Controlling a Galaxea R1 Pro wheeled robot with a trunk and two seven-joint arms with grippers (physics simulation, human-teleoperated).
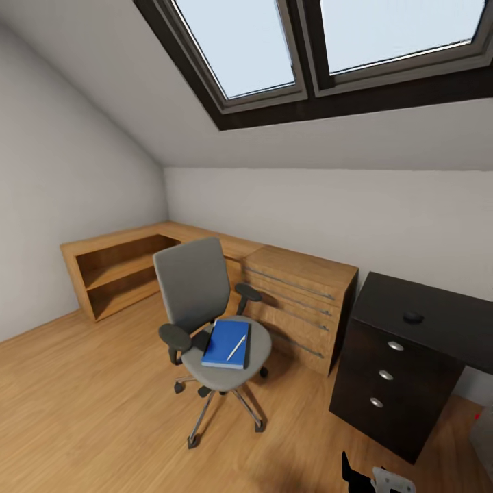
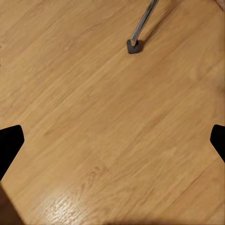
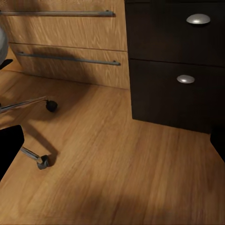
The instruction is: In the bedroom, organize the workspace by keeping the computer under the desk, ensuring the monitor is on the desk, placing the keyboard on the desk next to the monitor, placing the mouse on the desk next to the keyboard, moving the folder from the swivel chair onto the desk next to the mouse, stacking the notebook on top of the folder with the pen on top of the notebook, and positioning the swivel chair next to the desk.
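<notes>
Under a sloped ceiling with dark-framed skylights (image 1: 274,48), the head view takes in a wood plank floor (image 1: 82,404) and, along the far wall at the left, low light-wood shelving (image 1: 116,270) that runs into a light-wood dresser (image 1: 301,301) with long metal handles. In front of these stands the swivel chair (image 1: 195,284), grey back upright and turned partly toward the camera, dark armrests out to each side, its chrome star base resting on the floor apart from the furniture behind it. On the seat lies the blue folder (image 1: 224,346), flat, with the thin pen (image 1: 237,347) lying diagonally across its cover; no separate notebook can be made out on it. Right of the dresser and close beside it is the black drawer unit (image 1: 387,380) with three round silver knobs, carrying the glossy black top of the desk (image 1: 445,318), on which the small dark mouse (image 1: 413,317) sits near the front edge. At the far right edge a pale grey shape shows on the floor, too cropped to identify. The left gripper (image 2: 112,138) looks onto bare planks with its two dark fingertips spread wide, one chair leg and caster (image 2: 134,46) ahead of it. The right gripper (image 3: 112,138) is likewise spread with nothing between its fingers, facing the drawer fronts of dresser and black unit with two chair casters on the floor nearby.
</notes>
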